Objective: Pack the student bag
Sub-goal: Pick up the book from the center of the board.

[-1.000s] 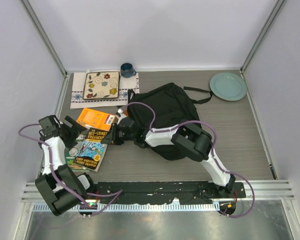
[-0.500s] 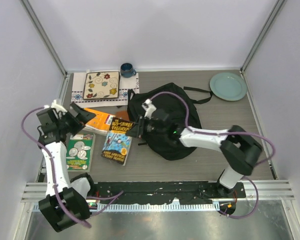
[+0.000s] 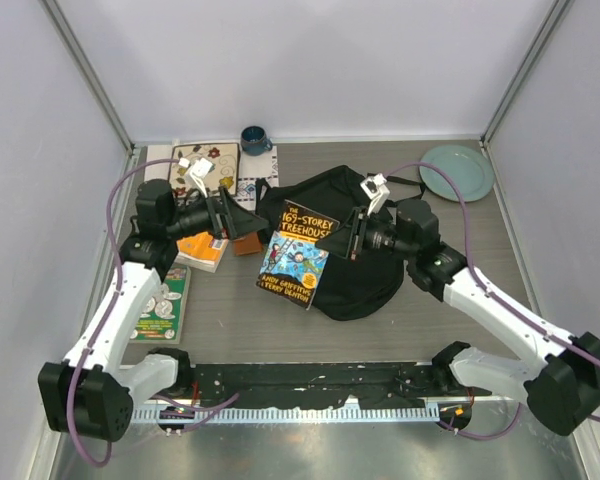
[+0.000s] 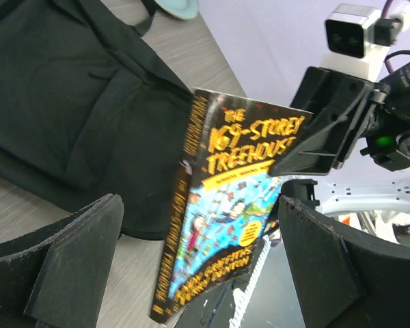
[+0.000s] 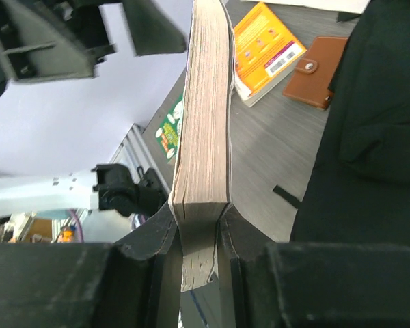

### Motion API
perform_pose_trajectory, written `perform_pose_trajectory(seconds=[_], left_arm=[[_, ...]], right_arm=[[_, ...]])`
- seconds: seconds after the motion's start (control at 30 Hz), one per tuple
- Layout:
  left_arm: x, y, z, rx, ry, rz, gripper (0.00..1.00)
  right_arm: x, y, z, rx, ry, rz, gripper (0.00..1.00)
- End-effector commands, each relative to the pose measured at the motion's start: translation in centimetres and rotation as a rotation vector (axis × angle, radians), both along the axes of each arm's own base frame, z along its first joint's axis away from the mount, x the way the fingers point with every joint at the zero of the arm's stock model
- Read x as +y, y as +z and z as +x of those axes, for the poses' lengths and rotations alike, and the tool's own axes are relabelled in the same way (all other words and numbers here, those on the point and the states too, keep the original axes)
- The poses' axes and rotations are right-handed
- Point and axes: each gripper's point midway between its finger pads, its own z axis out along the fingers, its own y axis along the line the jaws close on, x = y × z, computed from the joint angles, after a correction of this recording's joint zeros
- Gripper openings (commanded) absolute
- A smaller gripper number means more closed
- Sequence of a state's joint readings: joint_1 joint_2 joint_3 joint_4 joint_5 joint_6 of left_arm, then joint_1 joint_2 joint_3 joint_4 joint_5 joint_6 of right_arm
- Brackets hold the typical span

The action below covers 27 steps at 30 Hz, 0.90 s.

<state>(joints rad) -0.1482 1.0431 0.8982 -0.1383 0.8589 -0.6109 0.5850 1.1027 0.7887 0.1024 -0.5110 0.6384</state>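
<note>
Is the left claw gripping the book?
No, the left claw stands open, apart from the book, which the right claw holds.

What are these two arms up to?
The right pincer grips a Treehouse book by its edge, holding it in the air at the left side of the black bag. The left pincer hangs open just beside the book, holding nothing. An orange book and a green book lie further left.

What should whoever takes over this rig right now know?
Left gripper: open, empty, beside the Treehouse book.
Right gripper: shut on the Treehouse book, held above the table at the edge of the black backpack.
Done: book is lifted.
Left: nothing visibly in the backpack; orange book, brown wallet and green book lie on the table.
</note>
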Motion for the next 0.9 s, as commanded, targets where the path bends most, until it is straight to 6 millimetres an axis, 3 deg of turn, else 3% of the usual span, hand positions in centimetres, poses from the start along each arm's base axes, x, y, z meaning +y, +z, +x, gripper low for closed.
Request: perform_pose_trajectory(seconds=[0.0,0.33,0.47,0.57,0.77,0.8,0.87], left_arm=[[-1.7,2.4,-0.3,-0.033,-0.119,-0.067,1.00],[-5.1,2.3,-3.9,-0.054,-0.338,-0.082,1.00],[-6.5,2.1,-5.3,-0.049,-0.449,-0.093,0.93],[-7.0,1.8,-5.5,-0.034,-0.480,-0.098,0.81],[-8.1,2.0,-6.8,-0.021,-0.584,-0.115,0.34],[-8.1,1.9,-6.7,-0.017,-0.580,-0.114,0.18],[-8.1,1.5,-6.5,-0.005,-0.565,-0.108,0.00]], right_arm=[[-0.8,2.6,-2.9,-0.073,0.121,0.038,0.00],[-0.3,5.3,-4.7,-0.081,0.227,0.136,0.00],[-0.2,6.1,-5.0,-0.095,0.266,0.148,0.00],[0.0,6.2,-5.1,-0.097,0.302,0.141,0.00],[-0.2,5.9,-4.4,-0.124,0.323,0.092,0.00],[-0.3,5.6,-4.0,-0.118,0.306,0.081,0.00],[-0.7,5.6,-3.1,-0.123,0.257,0.061,0.01]])
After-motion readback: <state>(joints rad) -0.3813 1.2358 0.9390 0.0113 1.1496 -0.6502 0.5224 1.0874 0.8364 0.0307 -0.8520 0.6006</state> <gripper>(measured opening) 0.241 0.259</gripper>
